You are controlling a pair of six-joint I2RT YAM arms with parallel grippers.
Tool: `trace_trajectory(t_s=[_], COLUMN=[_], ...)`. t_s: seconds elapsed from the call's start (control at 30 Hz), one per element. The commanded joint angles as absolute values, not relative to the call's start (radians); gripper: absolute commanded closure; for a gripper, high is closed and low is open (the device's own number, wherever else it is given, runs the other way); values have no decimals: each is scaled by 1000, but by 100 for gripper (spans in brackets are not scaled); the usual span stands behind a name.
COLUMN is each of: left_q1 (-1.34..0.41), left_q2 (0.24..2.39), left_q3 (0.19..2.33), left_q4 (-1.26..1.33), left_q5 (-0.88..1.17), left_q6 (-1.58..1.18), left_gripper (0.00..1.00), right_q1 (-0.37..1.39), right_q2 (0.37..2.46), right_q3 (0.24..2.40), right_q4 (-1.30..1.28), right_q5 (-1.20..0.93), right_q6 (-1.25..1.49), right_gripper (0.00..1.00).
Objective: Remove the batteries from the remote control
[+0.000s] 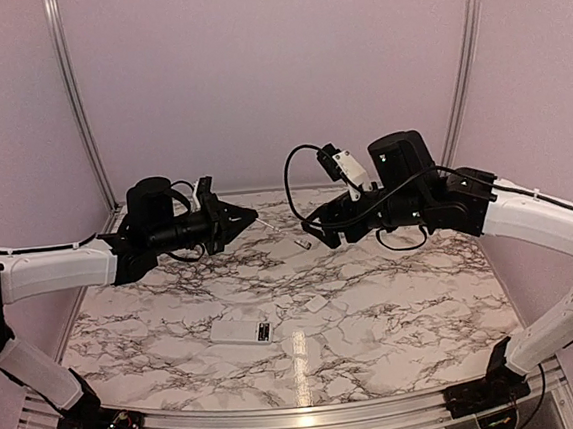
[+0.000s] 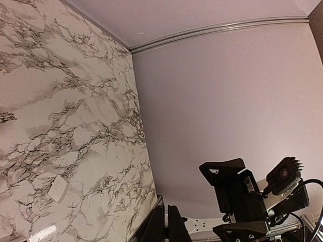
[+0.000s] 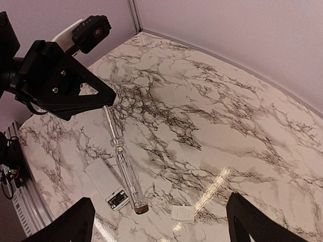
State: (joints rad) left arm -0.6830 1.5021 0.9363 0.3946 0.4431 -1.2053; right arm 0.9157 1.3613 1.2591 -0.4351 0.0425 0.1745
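The left hand is clamped shut, and a long thin pale rod with a dark tip sticks out from its fingertips, apparently pinched there at its plain end. The rod hangs in the air, slanting away from that hand toward the right hand, which faces it from just beyond the dark tip. The right hand's jaws stand wide apart and hold nothing; in its own wrist view the dark tip sits between and ahead of its two spread fingers, touching neither. The remote control lies flat on the marbled bench, below both hands and back toward the arm bases, more on the left hand's side, with its dark labelled end turned toward the right hand's side. A small white squarish cover piece rests on the bench near that end, apart from the remote control and roughly beneath the right hand's fingertips.
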Motion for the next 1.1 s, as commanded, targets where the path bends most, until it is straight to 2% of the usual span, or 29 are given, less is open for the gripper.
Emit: trace_trajectory(t_s=[0.0, 0.5, 0.8, 1.07], left_q1=[-688, -688, -689, -688], left_q2=[1454, 1381, 1356, 1378], left_q3=[911, 830, 783, 770], left_q4=[519, 676, 776, 888], left_q5=[429, 385, 363, 356], left_q6=[-1226, -1294, -1341, -1376], left_gripper=[100, 100, 100, 100], right_q1=[872, 704, 698, 698], right_q2=[1320, 1238, 1242, 1312], right_q3=[1240, 1082, 1035, 1018], right_q4=[-349, 1, 150, 307], right_q5=[-116, -401, -468, -518], right_q6=[304, 720, 835, 1025], right_gripper=[10, 10, 10, 17])
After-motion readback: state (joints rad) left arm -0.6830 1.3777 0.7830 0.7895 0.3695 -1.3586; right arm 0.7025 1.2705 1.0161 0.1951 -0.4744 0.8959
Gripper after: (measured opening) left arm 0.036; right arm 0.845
